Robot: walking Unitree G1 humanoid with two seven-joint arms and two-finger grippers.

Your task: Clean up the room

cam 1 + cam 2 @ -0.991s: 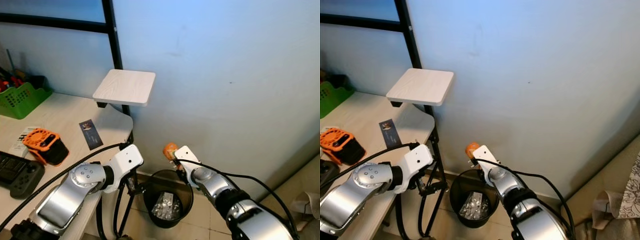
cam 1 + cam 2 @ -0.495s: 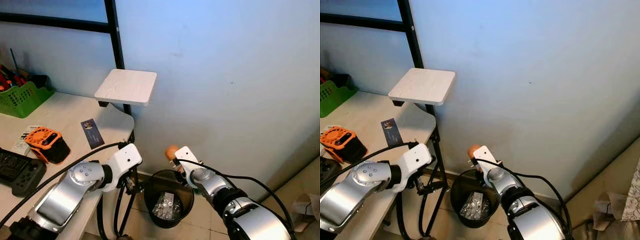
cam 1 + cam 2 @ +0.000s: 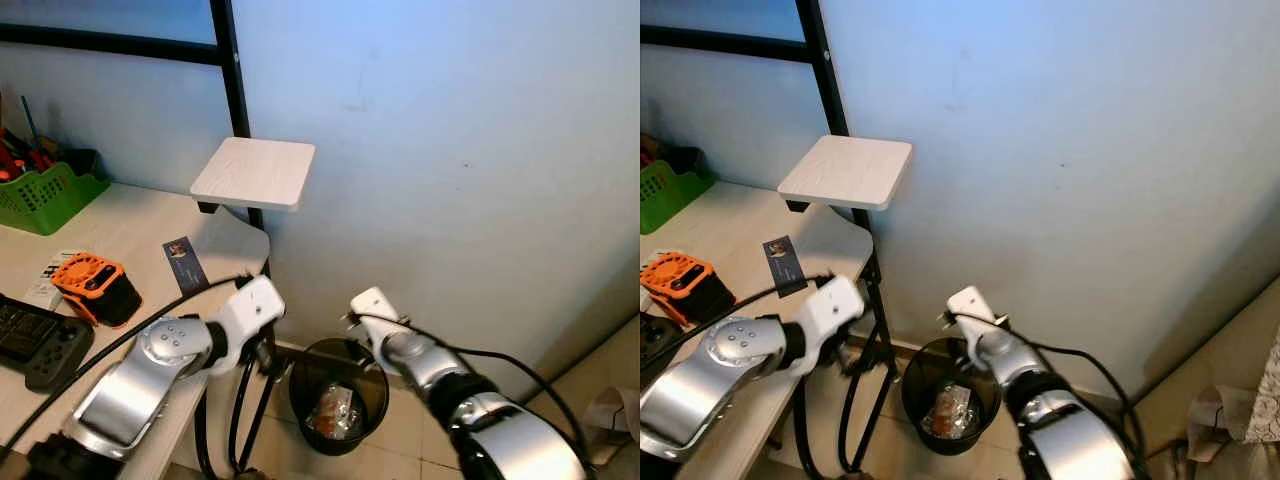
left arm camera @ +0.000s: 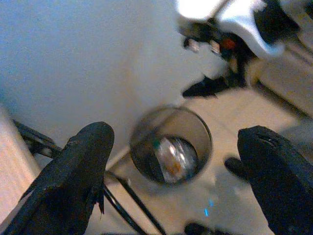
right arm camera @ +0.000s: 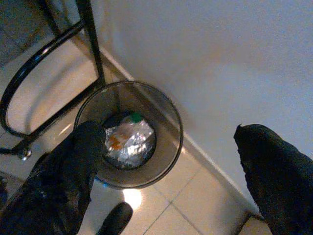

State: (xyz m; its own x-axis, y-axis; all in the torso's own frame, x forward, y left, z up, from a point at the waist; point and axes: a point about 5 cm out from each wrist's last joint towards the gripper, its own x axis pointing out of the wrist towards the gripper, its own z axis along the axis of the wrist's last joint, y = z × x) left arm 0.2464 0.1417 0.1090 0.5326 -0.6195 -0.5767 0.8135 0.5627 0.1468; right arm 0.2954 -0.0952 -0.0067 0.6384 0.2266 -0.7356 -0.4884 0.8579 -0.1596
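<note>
Both grippers open over the bin by the wall.

Right gripper (image 5: 166, 161) fingers spread wide, nothing held, above the black mesh bin (image 5: 168, 122). Left gripper (image 4: 176, 166) likewise spread and empty, near the desk leg (image 3: 245, 390). Crumpled silver wrapper with an orange bit (image 3: 337, 410) lies inside the bin. Desk (image 3: 120, 230) carries an orange device (image 3: 92, 287).

Black round mesh waste bin (image 3: 338, 395) is sitting on the floor at 6 o'clock, crumpled wrappers (image 5: 128, 142) lying inside; pale wooden desk (image 3: 120, 235) is standing at 9 o'clock.
</note>
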